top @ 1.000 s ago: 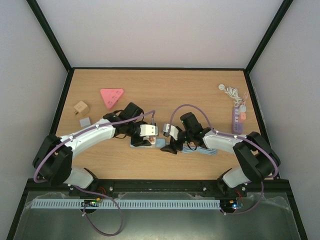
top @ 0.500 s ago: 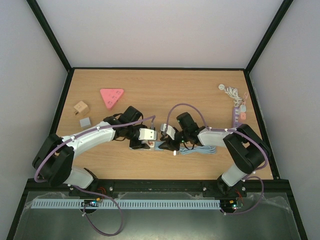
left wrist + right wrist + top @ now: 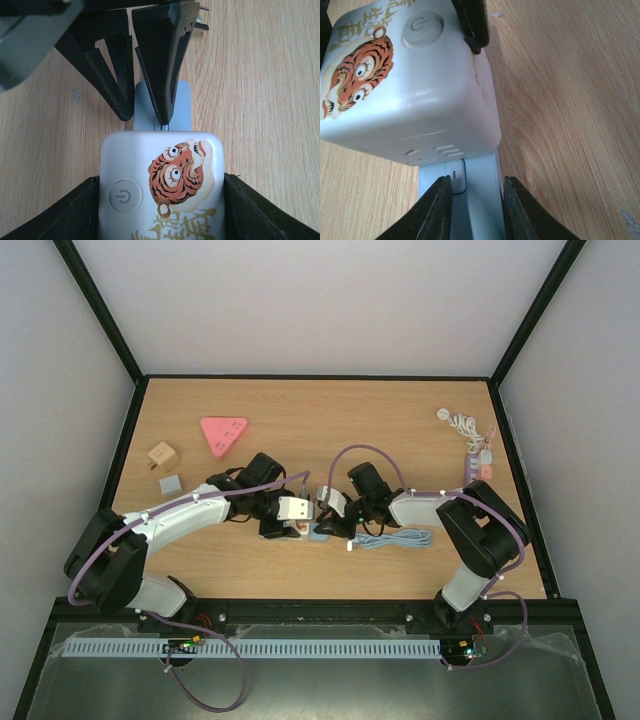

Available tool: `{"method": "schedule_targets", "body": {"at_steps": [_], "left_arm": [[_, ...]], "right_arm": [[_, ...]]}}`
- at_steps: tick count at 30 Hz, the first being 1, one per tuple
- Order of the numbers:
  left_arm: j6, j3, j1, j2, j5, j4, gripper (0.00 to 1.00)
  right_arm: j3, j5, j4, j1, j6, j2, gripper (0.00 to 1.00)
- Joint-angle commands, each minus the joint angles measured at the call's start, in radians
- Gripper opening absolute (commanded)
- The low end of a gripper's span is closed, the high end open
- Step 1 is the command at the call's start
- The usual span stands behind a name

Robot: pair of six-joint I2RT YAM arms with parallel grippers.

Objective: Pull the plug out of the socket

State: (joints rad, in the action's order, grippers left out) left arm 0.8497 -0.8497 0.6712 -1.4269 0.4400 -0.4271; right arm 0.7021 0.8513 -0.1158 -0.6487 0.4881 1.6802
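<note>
The plug [image 3: 162, 102], a white cube with a tiger print and a power button, sits seated on top of the socket, a flat pale-blue strip, near the middle of the surface [image 3: 300, 410] toward its near edge; no gap shows between the two, so the pull itself is judged not yet made. The socket's blue cable [image 3: 400, 538] trails off to the right. The bracing and approach appear done. The left gripper [image 3: 161, 182] is clamped on the plug, one finger against each side face. The right gripper [image 3: 476, 185] is set narrowly apart at the socket just beside the plug, but whether its fingers truly pinch the socket cannot be told. What remains is drawing the plug straight out. The left arm [image 3: 180, 510] and right arm [image 3: 420, 508] both reach forward and bend inward, wrists lowered and facing each other.
</note>
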Motion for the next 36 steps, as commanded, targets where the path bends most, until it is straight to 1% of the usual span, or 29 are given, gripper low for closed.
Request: {"method": "schedule_targets", "body": {"at_steps": [1,8,15,24,31,36], "left_arm": [[-0.020,-0.026,0.004,0.018,0.055,0.019,0.38],[-0.034,-0.047,-0.001,0.031,0.082,0.016,0.36],[-0.034,-0.057,-0.007,0.047,0.090,0.011,0.35],[-0.050,-0.106,-0.016,0.071,0.114,-0.038,0.34],[-0.037,-0.131,-0.021,0.081,0.099,-0.054,0.34],[-0.028,-0.123,-0.021,0.087,0.090,-0.056,0.34]], "right_arm": [[0.022,-0.047,0.079,-0.023,0.055,0.068,0.28],[0.036,-0.057,0.129,-0.030,0.087,0.089,0.27],[0.034,-0.072,0.124,-0.041,0.093,0.102,0.27],[0.034,-0.077,0.119,-0.042,0.089,0.106,0.27],[0.033,-0.079,0.118,-0.043,0.086,0.107,0.27],[0.036,-0.080,0.117,-0.042,0.082,0.109,0.27]]}}
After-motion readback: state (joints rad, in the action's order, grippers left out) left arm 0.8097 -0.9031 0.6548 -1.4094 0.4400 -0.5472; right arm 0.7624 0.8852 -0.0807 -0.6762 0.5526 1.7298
